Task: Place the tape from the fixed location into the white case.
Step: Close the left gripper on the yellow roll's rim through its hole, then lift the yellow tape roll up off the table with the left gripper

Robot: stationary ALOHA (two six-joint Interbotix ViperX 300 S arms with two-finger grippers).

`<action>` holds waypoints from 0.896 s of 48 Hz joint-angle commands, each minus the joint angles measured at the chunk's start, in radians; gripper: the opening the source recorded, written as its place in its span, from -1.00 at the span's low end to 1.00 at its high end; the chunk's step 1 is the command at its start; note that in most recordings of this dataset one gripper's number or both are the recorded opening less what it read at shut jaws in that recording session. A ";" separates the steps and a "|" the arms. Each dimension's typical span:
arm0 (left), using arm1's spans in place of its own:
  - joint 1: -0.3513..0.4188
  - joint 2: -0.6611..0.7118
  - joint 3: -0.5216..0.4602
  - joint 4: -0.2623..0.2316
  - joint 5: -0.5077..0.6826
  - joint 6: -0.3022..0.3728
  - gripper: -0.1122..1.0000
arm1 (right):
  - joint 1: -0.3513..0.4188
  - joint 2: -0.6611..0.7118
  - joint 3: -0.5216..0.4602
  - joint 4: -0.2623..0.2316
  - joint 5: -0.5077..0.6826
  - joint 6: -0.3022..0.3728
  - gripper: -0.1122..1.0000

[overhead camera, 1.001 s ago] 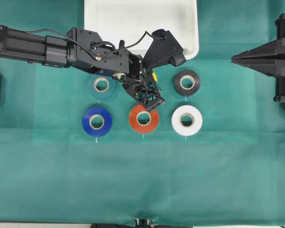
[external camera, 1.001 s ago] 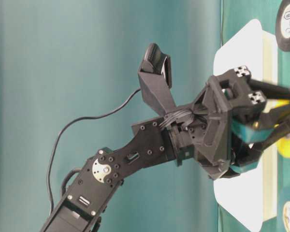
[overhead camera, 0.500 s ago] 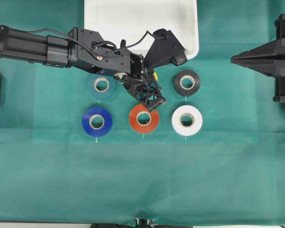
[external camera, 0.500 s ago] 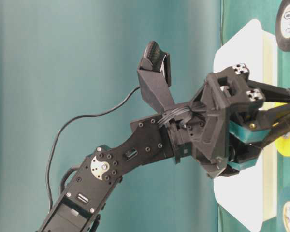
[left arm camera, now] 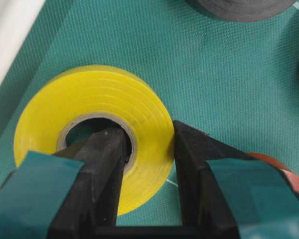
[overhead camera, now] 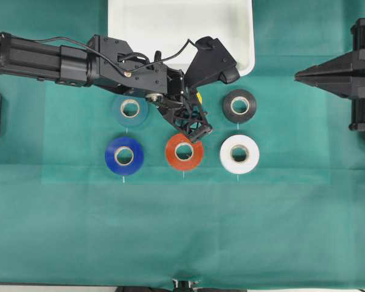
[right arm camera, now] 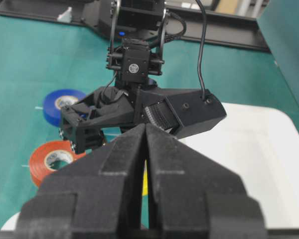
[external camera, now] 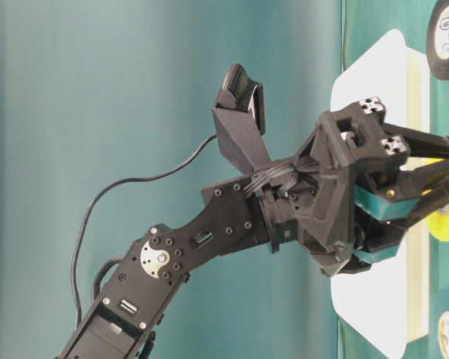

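The yellow tape [left arm camera: 84, 99] is pinched through its wall by my left gripper [left arm camera: 147, 132]: one finger sits inside the pale core, the other against the outer rim. From overhead only a sliver of the tape [overhead camera: 198, 97] shows under the left gripper [overhead camera: 193, 121], just below the white case [overhead camera: 128, 36]. The roll still touches the cloth. My right gripper [overhead camera: 299, 75] is shut with nothing in it, far off at the right edge.
Around the grip lie a light-blue roll [overhead camera: 129, 109], a dark-blue roll [overhead camera: 124, 156], an orange-red roll [overhead camera: 184, 152], a white roll [overhead camera: 239, 154] and a black roll [overhead camera: 239, 106]. The left wrist camera housing [overhead camera: 212, 61] overhangs the case's near rim.
The left gripper closed about a second ago, now gripping the tape. Since half a second ago it holds still. The right arm has not moved.
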 commanded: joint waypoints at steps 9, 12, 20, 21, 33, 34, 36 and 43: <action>-0.021 -0.067 -0.023 0.002 0.046 -0.002 -0.35 | -0.003 0.006 -0.023 -0.002 -0.005 0.002 -0.80; -0.021 -0.084 -0.028 0.002 0.071 0.000 -0.35 | -0.003 0.006 -0.023 -0.002 -0.005 0.002 -0.80; -0.025 -0.160 -0.038 0.011 0.098 0.005 -0.35 | -0.003 0.006 -0.023 -0.002 -0.005 0.003 -0.80; -0.025 -0.167 -0.038 0.011 0.100 0.005 -0.35 | -0.003 0.006 -0.023 -0.002 -0.005 0.003 -0.80; -0.025 -0.262 -0.060 0.015 0.196 0.012 -0.35 | -0.003 0.006 -0.028 -0.002 -0.005 0.005 -0.80; -0.025 -0.265 -0.066 0.015 0.207 0.014 -0.35 | -0.003 0.006 -0.028 -0.002 -0.005 0.005 -0.80; -0.025 -0.270 -0.074 0.015 0.222 0.020 -0.35 | -0.003 0.006 -0.028 -0.002 -0.005 0.005 -0.80; -0.031 -0.284 -0.121 0.017 0.275 0.043 -0.35 | -0.003 0.006 -0.028 -0.002 -0.005 0.005 -0.80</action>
